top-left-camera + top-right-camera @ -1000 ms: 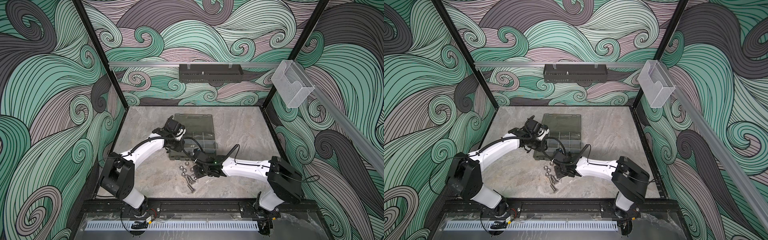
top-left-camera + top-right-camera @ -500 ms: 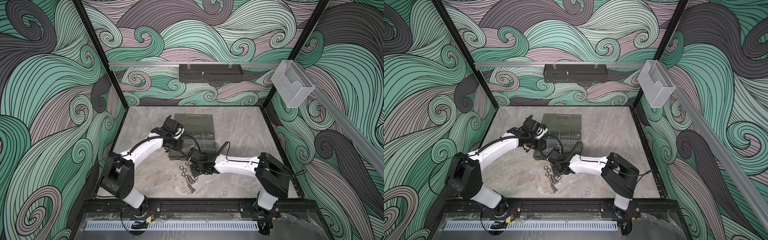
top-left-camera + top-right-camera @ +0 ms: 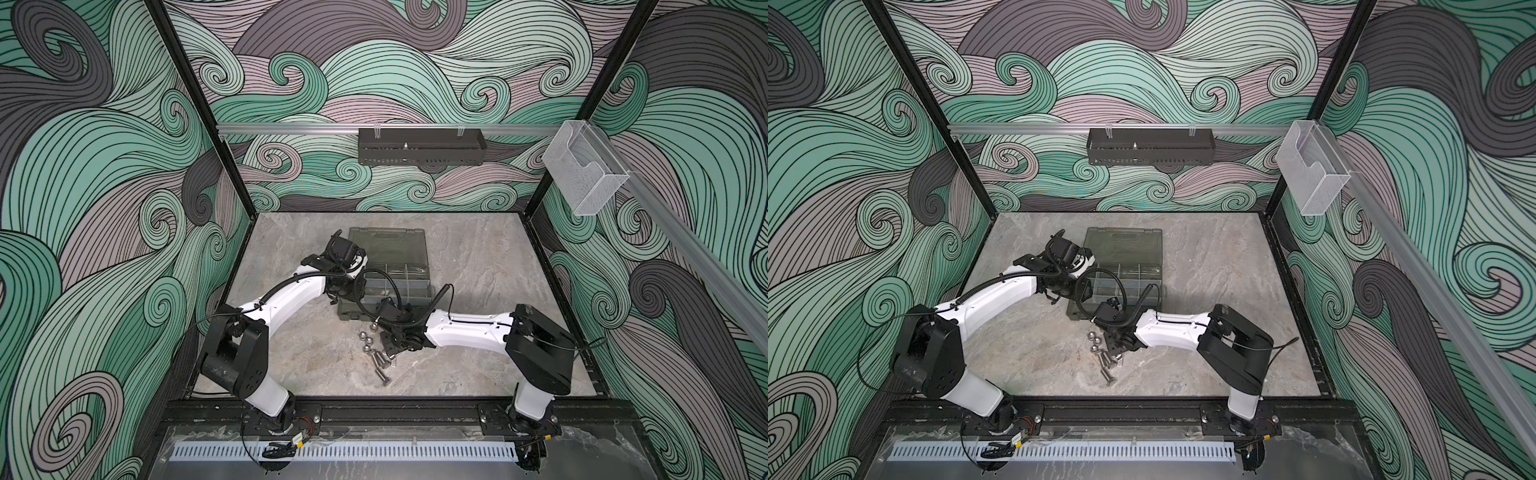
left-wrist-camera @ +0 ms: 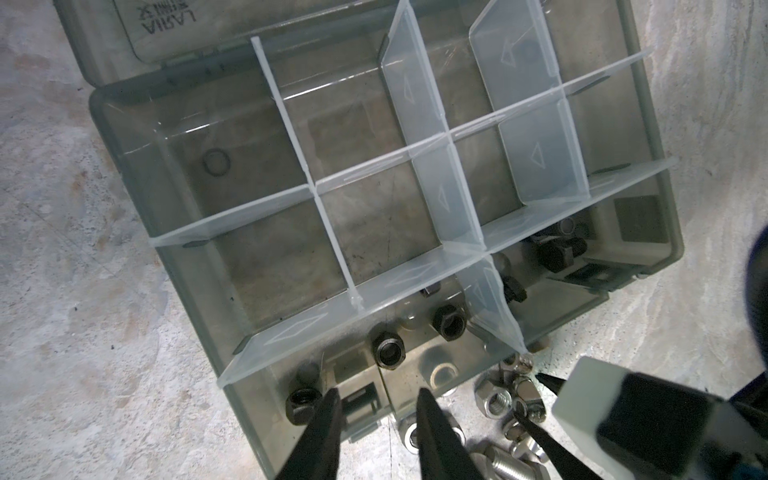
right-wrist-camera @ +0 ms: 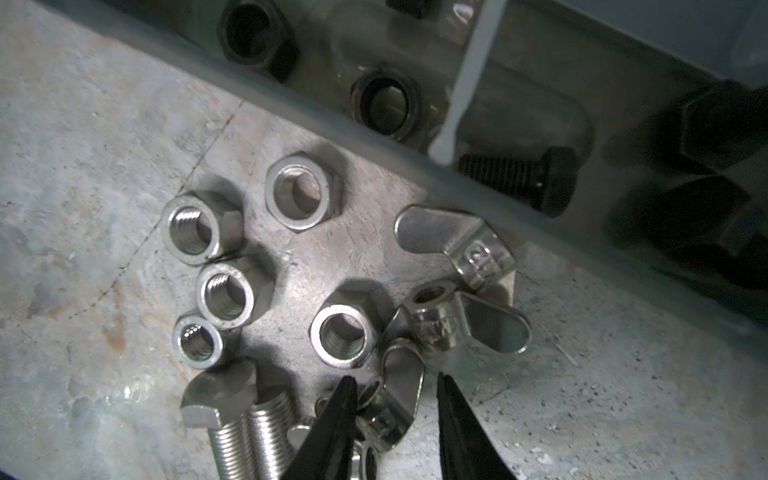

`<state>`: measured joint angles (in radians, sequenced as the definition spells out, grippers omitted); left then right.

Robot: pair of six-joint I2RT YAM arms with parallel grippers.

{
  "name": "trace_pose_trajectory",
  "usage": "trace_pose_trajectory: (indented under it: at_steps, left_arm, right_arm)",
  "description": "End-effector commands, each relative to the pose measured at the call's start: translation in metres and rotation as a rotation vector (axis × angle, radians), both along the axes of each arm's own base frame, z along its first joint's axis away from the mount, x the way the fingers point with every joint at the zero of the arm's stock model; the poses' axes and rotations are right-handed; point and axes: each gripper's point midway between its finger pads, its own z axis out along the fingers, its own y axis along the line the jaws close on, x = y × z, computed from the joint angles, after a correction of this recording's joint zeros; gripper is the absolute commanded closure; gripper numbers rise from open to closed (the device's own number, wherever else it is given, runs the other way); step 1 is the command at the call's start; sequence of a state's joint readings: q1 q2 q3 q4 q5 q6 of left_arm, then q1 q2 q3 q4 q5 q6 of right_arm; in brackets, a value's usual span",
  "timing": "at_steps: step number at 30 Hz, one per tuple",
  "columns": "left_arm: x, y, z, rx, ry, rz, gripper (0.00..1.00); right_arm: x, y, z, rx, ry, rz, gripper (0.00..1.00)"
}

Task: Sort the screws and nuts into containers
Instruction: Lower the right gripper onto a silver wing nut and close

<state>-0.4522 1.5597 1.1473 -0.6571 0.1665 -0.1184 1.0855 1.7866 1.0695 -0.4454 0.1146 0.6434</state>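
Note:
The smoky-grey organiser (image 3: pixel 411 286) lies open, and its containers (image 4: pixel 286 257) are split by clear dividers. Black nuts (image 4: pixel 388 349) sit in one near compartment, black screws (image 4: pixel 557 253) in the one beside it. On the table in front lie silver nuts (image 5: pixel 303 195), wing nuts (image 5: pixel 457 245) and silver screws (image 5: pixel 249 428), seen in both top views as a small pile (image 3: pixel 376 357) (image 3: pixel 1102 359). My left gripper (image 4: pixel 376 392) hovers open and empty over the case's near edge. My right gripper (image 5: pixel 395 378) is open, low over the pile, straddling a wing nut (image 5: pixel 399 399).
The case's lid (image 3: pixel 386 249) lies flat behind it. A black perforated tray (image 3: pixel 419 151) and a clear box (image 3: pixel 584 174) hang on the walls. Both arms meet near the case's front corner, with the right arm's cable (image 3: pixel 436 299) looping over it.
The right arm's elbow swung left and its gripper slid slightly left over the pile. The left arm has hardly moved. Both grippers keep the same gap.

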Motion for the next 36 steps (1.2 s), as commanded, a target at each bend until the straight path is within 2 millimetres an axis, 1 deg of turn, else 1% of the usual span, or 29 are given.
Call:
trace_pose_trajectory:
  at_steps: [1, 3, 9, 14, 23, 27, 33, 36]
  left_arm:
    - [0.002, 0.0, 0.007, -0.028, -0.014, 0.008, 0.65]
    - [0.002, -0.001, 0.007, -0.031, -0.013, 0.01, 0.65]
    - [0.002, 0.0, 0.007, -0.029, -0.014, 0.008, 0.65]
    - [0.001, -0.001, 0.007, -0.032, -0.011, 0.009, 0.65]
    - [0.002, 0.0, 0.009, -0.032, -0.017, 0.012, 0.65]
    - [0.002, 0.0, 0.009, -0.033, -0.018, 0.012, 0.65]
    - [0.002, 0.001, 0.009, -0.032, -0.017, 0.014, 0.65]
    - [0.002, 0.001, 0.009, -0.032, -0.017, 0.014, 0.65]
  right_arm:
    - [-0.004, 0.0, -0.005, -0.026, 0.018, 0.003, 0.65]
    - [-0.004, 0.0, -0.006, -0.032, 0.02, 0.003, 0.65]
    - [-0.004, -0.011, -0.005, -0.058, 0.005, -0.012, 0.66]
    - [-0.004, -0.016, -0.005, -0.069, 0.0, -0.018, 0.67]
    - [-0.004, -0.021, -0.011, -0.087, 0.005, -0.027, 0.74]
    - [-0.005, -0.022, -0.013, -0.093, 0.006, -0.028, 0.75]
    - [-0.006, -0.028, -0.021, -0.116, 0.02, -0.033, 0.75]
    - [-0.006, -0.029, -0.019, -0.113, 0.011, -0.032, 0.77]
